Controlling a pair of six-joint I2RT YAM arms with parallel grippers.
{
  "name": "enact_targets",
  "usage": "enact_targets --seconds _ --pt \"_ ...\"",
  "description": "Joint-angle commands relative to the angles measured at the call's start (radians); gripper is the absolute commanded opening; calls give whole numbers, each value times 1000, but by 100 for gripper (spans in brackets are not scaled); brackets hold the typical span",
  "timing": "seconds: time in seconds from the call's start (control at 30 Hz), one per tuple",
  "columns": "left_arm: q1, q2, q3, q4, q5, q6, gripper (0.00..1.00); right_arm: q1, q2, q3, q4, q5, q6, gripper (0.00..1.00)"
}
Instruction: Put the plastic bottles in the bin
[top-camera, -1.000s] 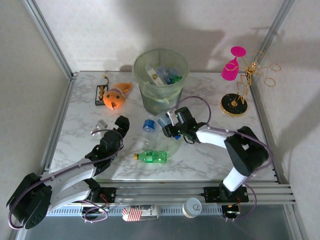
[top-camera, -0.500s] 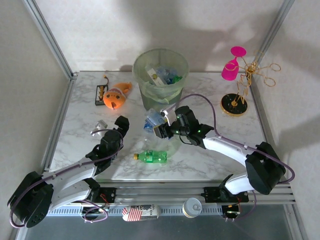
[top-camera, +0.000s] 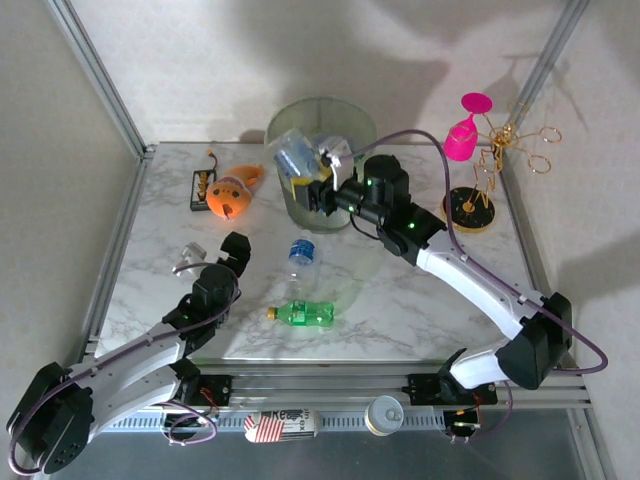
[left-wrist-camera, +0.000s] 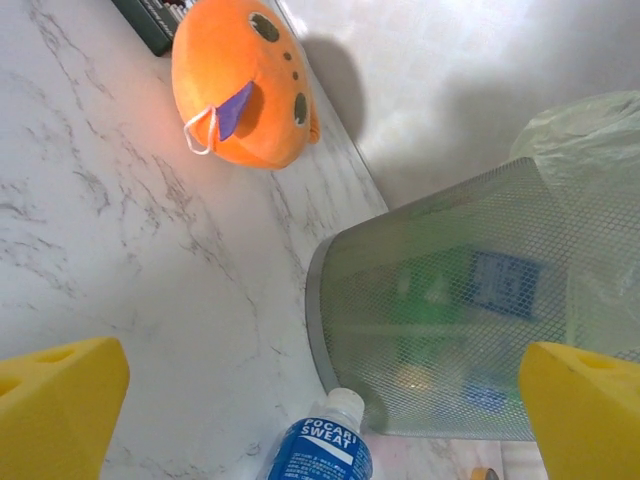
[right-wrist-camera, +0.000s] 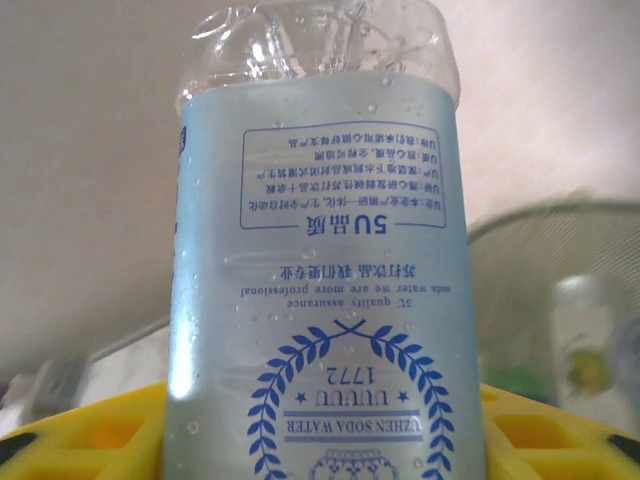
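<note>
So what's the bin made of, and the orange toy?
Bin: likely grey metal mesh, see-through, with a thin pale-green plastic liner; bottles show through its wall. Toy: probably soft plush, matte and rounded, no shine.

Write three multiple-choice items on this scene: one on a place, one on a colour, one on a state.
1. Where is the clear bottle that the right gripper holds?
A. over the bin
B. flat on the table
C. beside the pink goblet

2. What colour is the bottle lying nearest the arm bases?
A. pink
B. green
C. black

3. How do the left gripper's fingers stand?
A. shut on the plush toy
B. shut on a bottle
C. open, empty

Answers:
1 A: the top view shows it raised at the bin's mouth.
2 B: its body is green, with a yellow cap.
3 C: the yellow fingers stand wide apart with nothing between them.
</note>
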Motion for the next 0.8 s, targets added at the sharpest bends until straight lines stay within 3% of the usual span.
enact_targets --seconds 0.0,0.37,0.67,0.77 --pt "10 -27 -24 -36 -30 -5 100 -36 67 88 -17 155 -31 51" --pt "10 -68 -24 -60 -13 29 100 -155 338 397 -139 433 -45 51" --pt "12 -113 -16 -113 11 97 100 -177 495 583 -268 499 -41 51" --pt "10 -121 -13 -106 38 137 100 -177 523 629 -310 500 -25 57"
